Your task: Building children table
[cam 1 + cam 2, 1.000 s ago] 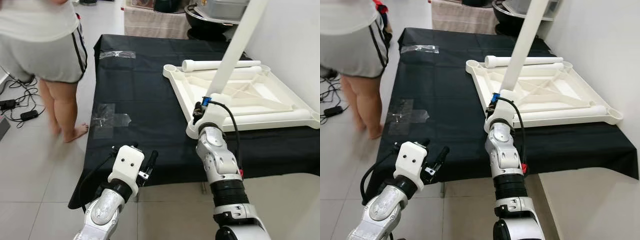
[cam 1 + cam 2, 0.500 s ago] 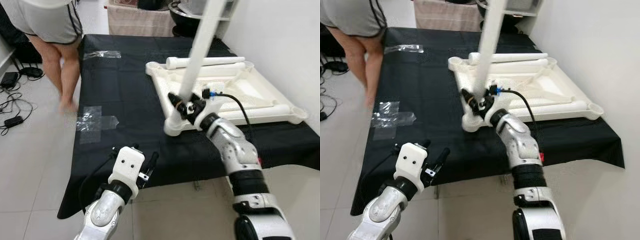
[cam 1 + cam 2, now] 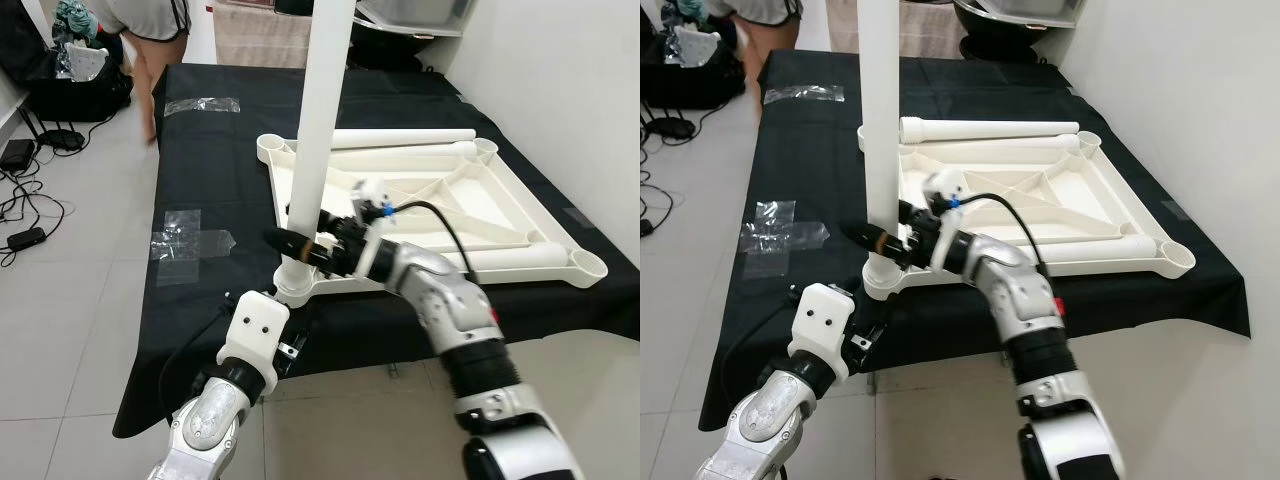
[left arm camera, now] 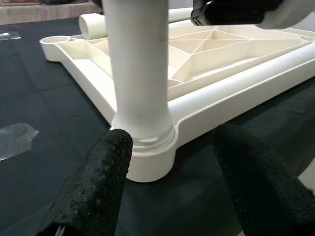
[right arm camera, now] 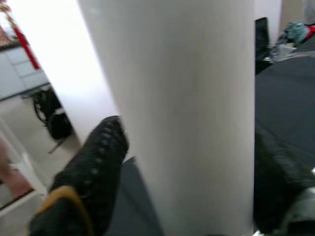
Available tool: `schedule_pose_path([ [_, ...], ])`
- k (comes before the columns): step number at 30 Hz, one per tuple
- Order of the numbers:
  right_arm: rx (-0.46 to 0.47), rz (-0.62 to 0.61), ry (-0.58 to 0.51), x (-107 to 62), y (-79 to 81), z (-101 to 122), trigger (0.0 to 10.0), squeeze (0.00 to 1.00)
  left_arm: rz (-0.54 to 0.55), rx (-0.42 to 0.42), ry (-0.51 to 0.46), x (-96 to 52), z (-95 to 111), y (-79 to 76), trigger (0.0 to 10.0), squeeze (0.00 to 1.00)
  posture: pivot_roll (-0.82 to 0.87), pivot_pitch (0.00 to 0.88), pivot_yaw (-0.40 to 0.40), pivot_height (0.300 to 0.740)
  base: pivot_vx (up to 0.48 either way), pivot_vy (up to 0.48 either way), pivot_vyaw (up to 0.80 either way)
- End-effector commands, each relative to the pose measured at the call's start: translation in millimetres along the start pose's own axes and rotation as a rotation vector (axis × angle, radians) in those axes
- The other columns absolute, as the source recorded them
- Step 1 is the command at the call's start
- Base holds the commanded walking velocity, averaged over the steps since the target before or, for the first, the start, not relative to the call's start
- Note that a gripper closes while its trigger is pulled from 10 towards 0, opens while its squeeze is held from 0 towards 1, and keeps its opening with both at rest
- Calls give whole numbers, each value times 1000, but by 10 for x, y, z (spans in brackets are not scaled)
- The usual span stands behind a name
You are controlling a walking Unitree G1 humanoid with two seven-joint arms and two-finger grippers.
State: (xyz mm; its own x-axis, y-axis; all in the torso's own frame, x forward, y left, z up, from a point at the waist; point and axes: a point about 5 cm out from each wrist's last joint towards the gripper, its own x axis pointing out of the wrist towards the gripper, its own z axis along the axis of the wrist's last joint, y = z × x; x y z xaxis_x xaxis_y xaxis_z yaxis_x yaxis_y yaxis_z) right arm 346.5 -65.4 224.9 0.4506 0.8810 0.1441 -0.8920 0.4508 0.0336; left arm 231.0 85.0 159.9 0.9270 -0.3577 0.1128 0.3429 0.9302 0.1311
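Note:
A white children's table top (image 3: 430, 200) lies upside down on the black-covered table (image 3: 220, 160). One white leg (image 3: 318, 110) stands upright in the near left corner socket (image 3: 295, 285). My right gripper (image 3: 300, 243) is shut on this leg just above the socket; in the right wrist view its fingers (image 5: 98, 162) press both sides of the leg (image 5: 187, 113). My left gripper (image 4: 172, 140) hangs low at the table's front edge, open, with its fingers (image 4: 103, 182) on either side of the socket (image 4: 147, 157) without touching it.
Three more white legs lie on the table top, two along its far edge (image 3: 400, 137) and one along its near right side (image 3: 515, 258). Clear tape patches (image 3: 190, 240) stick to the cloth. A person (image 3: 150, 25) stands far left beside a black bag (image 3: 70, 90). Cables (image 3: 25, 235) lie on the floor.
The camera has shifted. My right arm has swung round to grip the leg from the side, and the leg now stands straight instead of leaning. The person has walked away to the back left.

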Motion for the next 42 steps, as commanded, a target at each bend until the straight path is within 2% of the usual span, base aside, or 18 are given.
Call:
schedule_pose_path([
  [1, -16, -14, 20, 59, 25, -38, 0, 0, -7, -10, 9, -4, -12, -31, 10000, 0, 72, 156, -137, 740, 0, 0, 0],
  [5, -26, -122, 22, 90, -21, -64, 0, 0, -6, -10, 9, 0, -12, -31, 10000, 0, 70, 156, -141, 740, 0, 0, 0],
  [7, -9, -353, 26, 49, -183, -94, 0, 0, -5, -11, 9, 0, -13, -32, 10000, 0, 71, 157, -141, 740, 0, 0, 0],
  [10, 0, -460, 27, 17, -256, -109, 0, 0, -4, -11, 9, 0, -14, -32, 10000, 0, 71, 157, -141, 740, 0, 0, 0],
  [12, 27, -867, 37, -215, -462, -188, 0, 0, -3, -12, 10, 2, -17, -29, 10000, 0, 65, 157, -138, 740, 0, 0, 0],
  [14, -2, -1135, 46, -425, -525, -232, 0, 0, -3, -11, 10, 5, -19, -28, 10000, 0, 66, 156, -138, 740, 0, 0, 0],
  [18, -28, -1359, 27, -623, -469, -256, 0, 0, -4, -11, 10, 5, -20, -30, 10000, 0, 67, 156, -139, 740, 0, 0, 0],
  [24, -25, -1398, 27, -594, -375, -250, 0, 0, -2, -11, 11, 0, -22, -31, 10000, 0, 72, 158, -139, 740, 0, 0, 0],
  [25, -19, -1370, 6, -526, -349, -219, 6706, 0, -2, -12, 11, -1, -21, -30, 10000, 0, 65, 157, -137, 740, 0, 0, 0],
  [27, -11, -1349, -10, -478, -334, -197, 6706, 0, -3, -13, 11, -1, -21, -30, 10000, 0, 65, 157, -137, 740, 0, 0, 0],
  [28, 0, -1305, -57, -406, -318, -144, 10000, 208, -4, -13, 11, 0, -20, -29, 10000, 0, 65, 158, -138, 740, 0, 0, 0],
  [29, 0, -1305, -57, -406, -318, -144, 10000, 208, -4, -13, 11, 0, -20, -29, 10000, 0, 65, 158, -138, 740, 0, 0, 0],
  [30, 8, -1248, -99, -342, -308, -93, 10000, 1000, -4, -12, 10, 1, -18, -30, 10000, 0, 66, 158, -138, 740, 0, 0, 0],
  [33, -71, -1180, -158, -299, -328, 41, 10000, 1000, -3, -12, 10, 3, -18, -25, 10000, 0, 68, 159, -141, 740, 0, 0, 0],
  [34, -59, -1096, -173, -280, -360, 72, 10000, 0, -2, -12, 10, 4, -18, -24, 10000, 0, 69, 158, -141, 740, 0, 0, 0],
  [38, -7, -928, -181, -242, -380, 99, 10000, 0, -1, -12, 10, 4, -17, -23, 10000, 0, 66, 159, -139, 740, 0, 0, 0],
  [40, 33, -600, -103, -250, -369, 52, 10000, 0, -3, -13, 10, 6, -19, -24, 10000, 0, 62, 158, -139, 740, 0, 0, 0],
  [42, 34, -536, -72, -260, -352, 23, 10000, 0, -3, -13, 10, 6, -20, -23, 10000, 0, 62, 158, -139, 740, 0, 0, 0],
])
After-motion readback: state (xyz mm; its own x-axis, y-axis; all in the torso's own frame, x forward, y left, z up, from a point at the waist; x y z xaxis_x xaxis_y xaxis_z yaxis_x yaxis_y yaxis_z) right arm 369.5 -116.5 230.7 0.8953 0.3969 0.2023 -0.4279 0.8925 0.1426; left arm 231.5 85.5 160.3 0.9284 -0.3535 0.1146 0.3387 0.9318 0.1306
